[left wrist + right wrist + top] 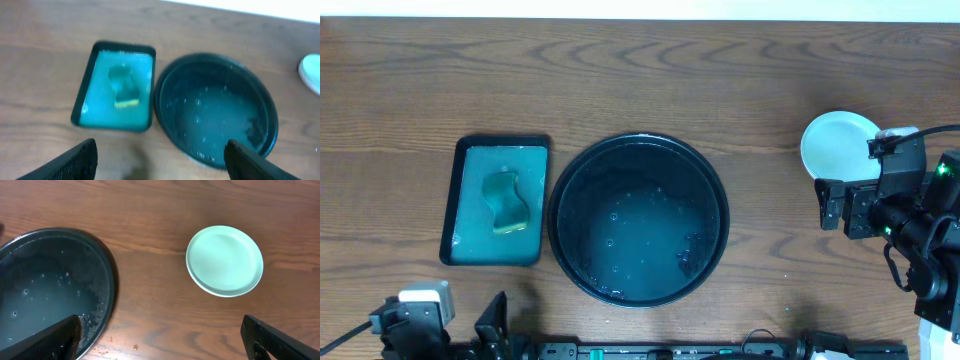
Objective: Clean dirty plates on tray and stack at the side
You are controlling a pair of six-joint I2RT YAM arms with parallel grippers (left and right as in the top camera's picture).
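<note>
**While the tray [620,190] held only droplets, the plates [838,145] sat stacked on the table [640,80]**

As seen from overhead, the round black tray sat mid-table with a wet film and droplets inside. The plates were piled at the table's right side, apart from the tray, and the top one was pale and looked clean. A small rectangular tray [448,205] lay just left of the black one, nearly touching it. A sponge [506,202] lay in teal liquid inside it. The right gripper [830,206] hung just beside the stack, on the near side.

In the left wrist view, which was blurry, the left gripper [160,167] had its fingers [75,161] spread wide with nothing between them. It hung over bare wood near both trays. A plate edge showed at the far right.

In the right wrist view, the right gripper's fingers [55,339] were also spread wide and held nothing. The mint-green top plate lay ahead, with a second rim peeking out under its lower-left edge. The number of plates in the stack was unclear. The black tray's rim sat at the left, apart from the stack.
</note>
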